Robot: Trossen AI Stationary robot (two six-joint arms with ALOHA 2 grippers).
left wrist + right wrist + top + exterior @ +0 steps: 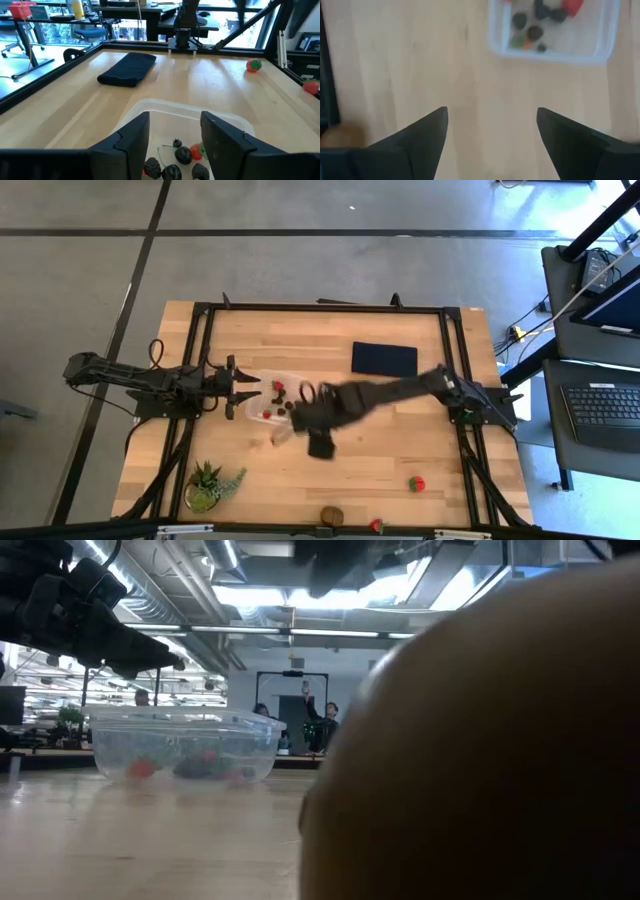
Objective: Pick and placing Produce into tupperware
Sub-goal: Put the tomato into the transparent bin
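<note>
High view shows you the clear box (262,402) sitting on the wooden worktop (400,460), a bit left of the middle. Your left hand (243,388) is right at the box's left edge, and its two fingers are spread apart with nothing between them. In the left wrist view you can see those fingers (131,145) over the near wall of the box, with dark berries (182,154) and a bit of red strawberry lying inside.

Your right hand (300,420) is just beside the box on its right side, blurry in the high view. In the right wrist view its fingers (417,137) are spread wide over bare wood, pinching nothing, and the box is a little way ahead of them.

Some fruit is outside the box (all near the front edge of the worktop). One strawberry (417,483) lies to the right, another strawberry (376,525) sits at the very edge, and the brown kiwi (332,516) is near it. The kiwi fills about the right half of the low view as a big brown blur.

A dark blue cloth (384,359) lies flat behind the box. A small green plant (208,483) stands at the front left corner.
</note>
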